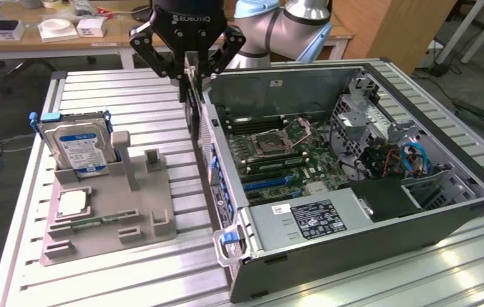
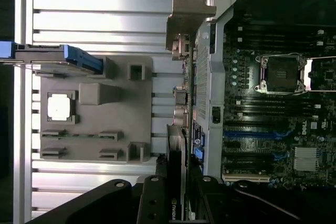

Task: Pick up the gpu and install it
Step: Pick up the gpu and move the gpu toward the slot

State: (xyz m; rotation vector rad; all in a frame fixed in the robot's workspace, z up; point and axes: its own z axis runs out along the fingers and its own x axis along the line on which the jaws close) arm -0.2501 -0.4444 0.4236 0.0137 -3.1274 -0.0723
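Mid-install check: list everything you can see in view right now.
table: one, silver slats, under everything
holder: one, grey, on the table, exterior view's left
hard drive: one, silver with blue label, upright in the holder
processor chip: one, silver, flat on the holder
RAM stick: one, green, lying in the holder
computer case: one, grey, open, exterior view's right
motherboard: one, green, inside the case
gpu: one, dark, edge-on, held at the case wall nearest the holder
gripper: one, black, shut on the gpu
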